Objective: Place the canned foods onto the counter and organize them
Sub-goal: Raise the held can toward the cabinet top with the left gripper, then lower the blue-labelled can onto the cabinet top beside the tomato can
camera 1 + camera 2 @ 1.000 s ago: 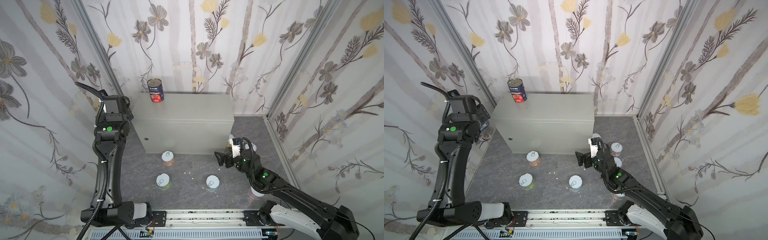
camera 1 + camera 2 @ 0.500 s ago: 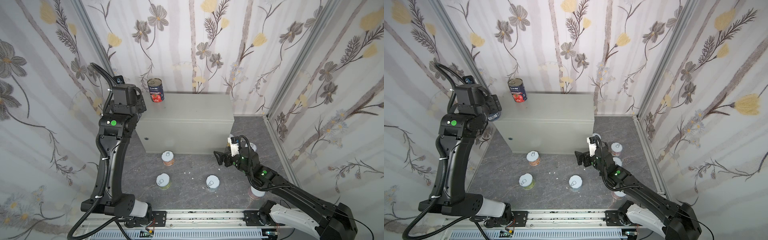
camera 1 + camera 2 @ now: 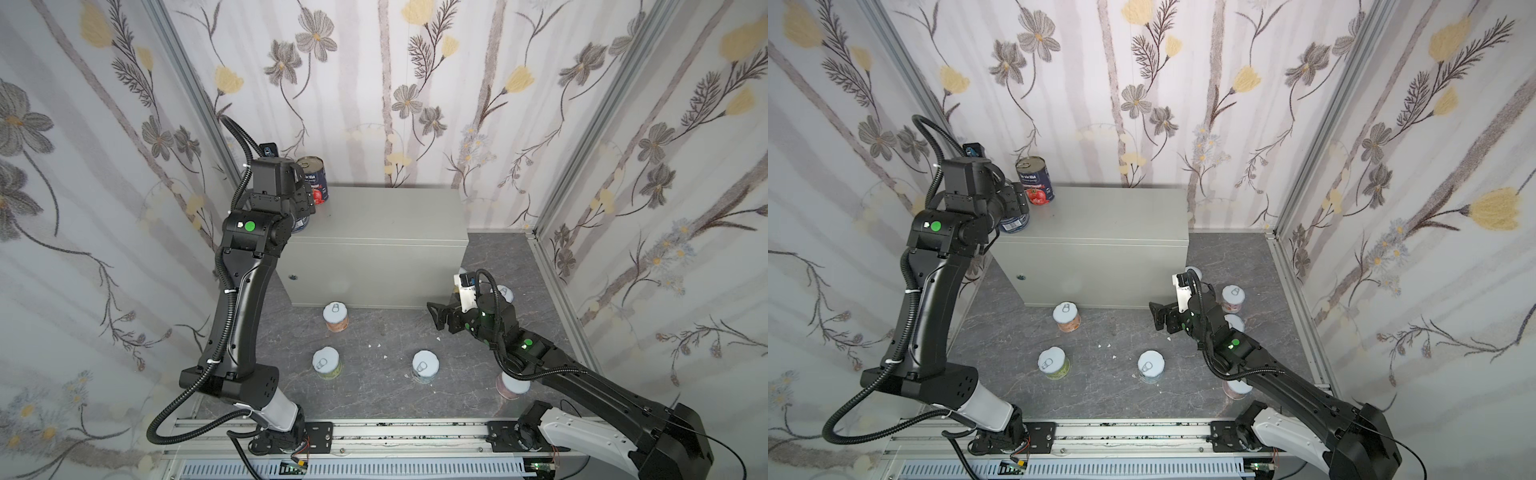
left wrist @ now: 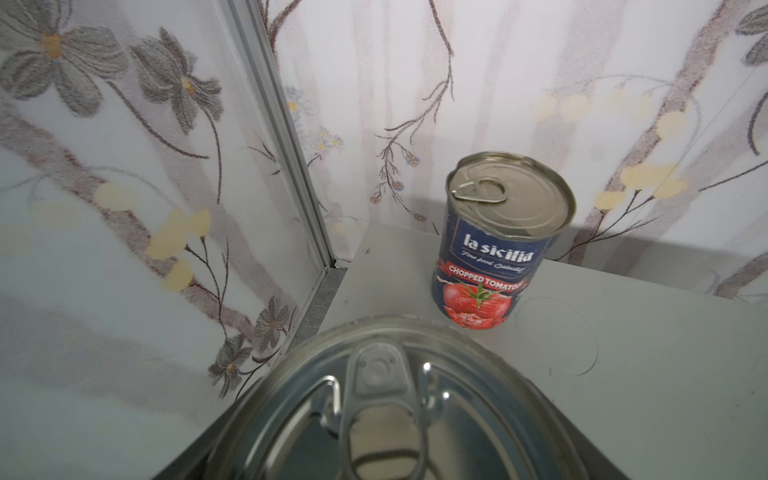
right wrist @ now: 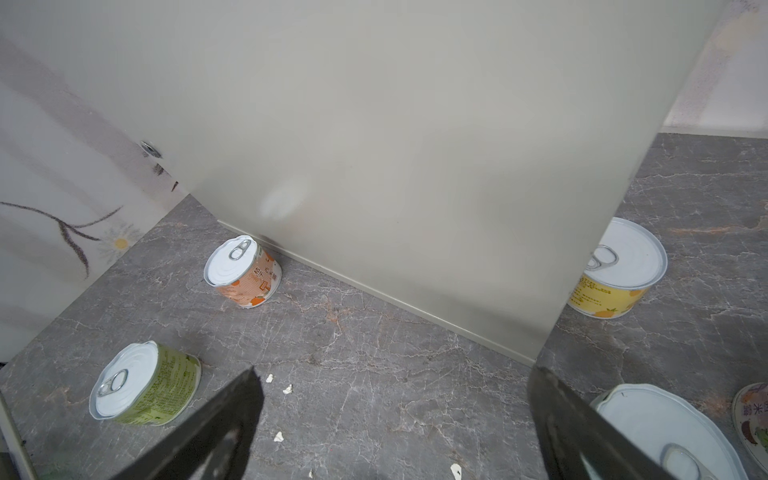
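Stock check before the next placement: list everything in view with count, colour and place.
counter: one, light grey, against the back wall
standing tall can: one, dark blue label, counter's back left corner
held tall can: one, dark blue label, at counter's front left corner
short cans: seven visible, pale lids, pastel labels, on the floor before and right of the counter
white crumbs: a few, on the floor
left gripper: one, black, shut on the held tall can
right gripper: one, black, open, low by the counter's front right corner

Tall can (image 3: 314, 179) stands on the counter (image 3: 386, 216), at its back-left corner; short cans (image 3: 336, 316) before it
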### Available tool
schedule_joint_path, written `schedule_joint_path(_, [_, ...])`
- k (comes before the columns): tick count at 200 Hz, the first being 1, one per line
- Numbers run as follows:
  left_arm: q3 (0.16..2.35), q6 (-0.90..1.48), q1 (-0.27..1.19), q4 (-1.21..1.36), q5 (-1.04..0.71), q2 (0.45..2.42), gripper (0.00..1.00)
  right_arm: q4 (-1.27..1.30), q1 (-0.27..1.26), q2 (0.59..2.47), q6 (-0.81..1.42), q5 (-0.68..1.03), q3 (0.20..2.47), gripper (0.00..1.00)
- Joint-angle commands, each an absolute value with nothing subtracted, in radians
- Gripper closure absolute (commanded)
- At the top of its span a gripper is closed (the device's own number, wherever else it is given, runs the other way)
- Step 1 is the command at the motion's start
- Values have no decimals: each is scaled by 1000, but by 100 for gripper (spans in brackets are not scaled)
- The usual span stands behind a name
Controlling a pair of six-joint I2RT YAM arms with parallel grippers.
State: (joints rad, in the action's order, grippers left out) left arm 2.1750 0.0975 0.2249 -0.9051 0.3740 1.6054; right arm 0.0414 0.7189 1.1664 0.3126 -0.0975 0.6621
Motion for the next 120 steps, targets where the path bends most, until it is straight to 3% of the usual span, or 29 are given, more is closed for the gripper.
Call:
schedule_joint_path(1, [2208,96,228,-802,365,1626,36,53,720,1168,302,-115,655,0])
schedule_joint_path(120, [2224,89,245,-801,349,1708,27,71,721,1247,304,-94,676,0])
